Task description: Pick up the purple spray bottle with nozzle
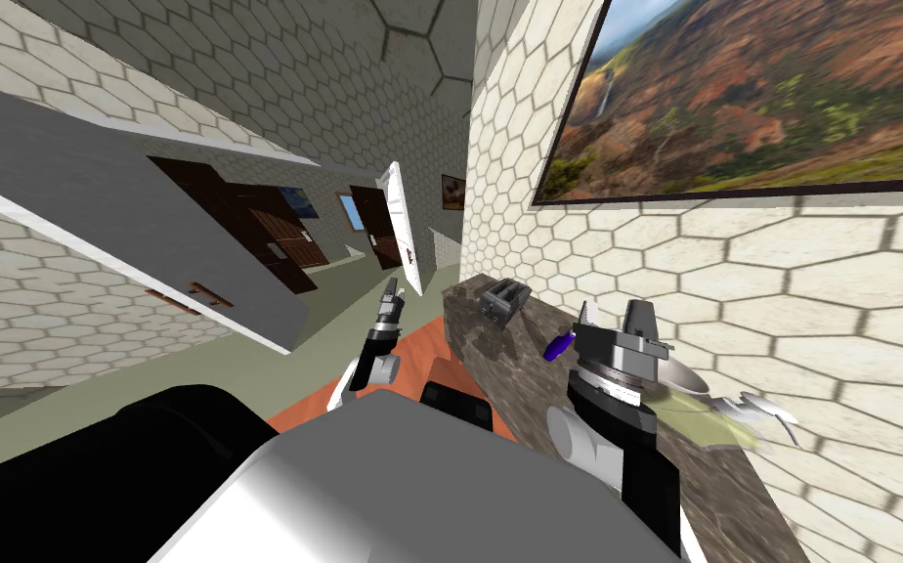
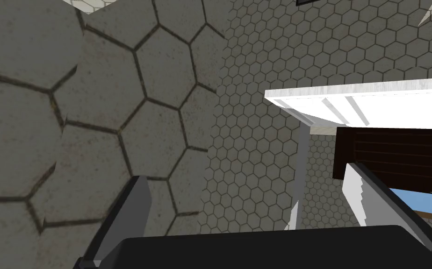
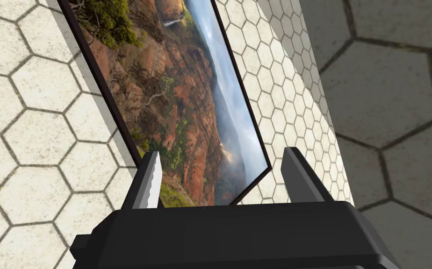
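Both the right gripper (image 1: 614, 315) and the left gripper (image 1: 391, 290) are spread and empty. The purple spray bottle (image 1: 559, 345) lies on the worktop (image 1: 498, 391), away from its front edge, just beside the right gripper. Lowering, closing and lifting remain.

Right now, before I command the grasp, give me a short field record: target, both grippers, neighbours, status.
target: purple spray bottle, lying on the dark stone counter
right gripper: open, empty, beside the bottle, aimed up at the landscape picture
left gripper: open, empty, raised off the counter's side
neighbours: toaster beyond the bottle; pale basin on the right gripper's far side
status: bottle not yet grasped
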